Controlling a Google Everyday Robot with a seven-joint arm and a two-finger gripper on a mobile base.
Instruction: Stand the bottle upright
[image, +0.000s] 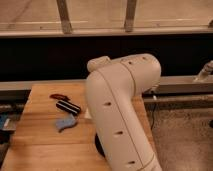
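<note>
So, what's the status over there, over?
Pincer out of sight, somewhere past the arm. Bottle not seen; arm hides much of the table. Black bar, blue piece lie at left.

Surface (35, 145): light wood with visible grain. Arm (122, 95): cream-white, with small dark holes; the pincer is hidden behind it. Bar (68, 107): black with pale stripes. Flat piece (65, 123): blue. Small item (59, 96) beyond the bar: dark red. Floor (185, 135): speckled grey. Rear panel (45, 62): black.
</note>
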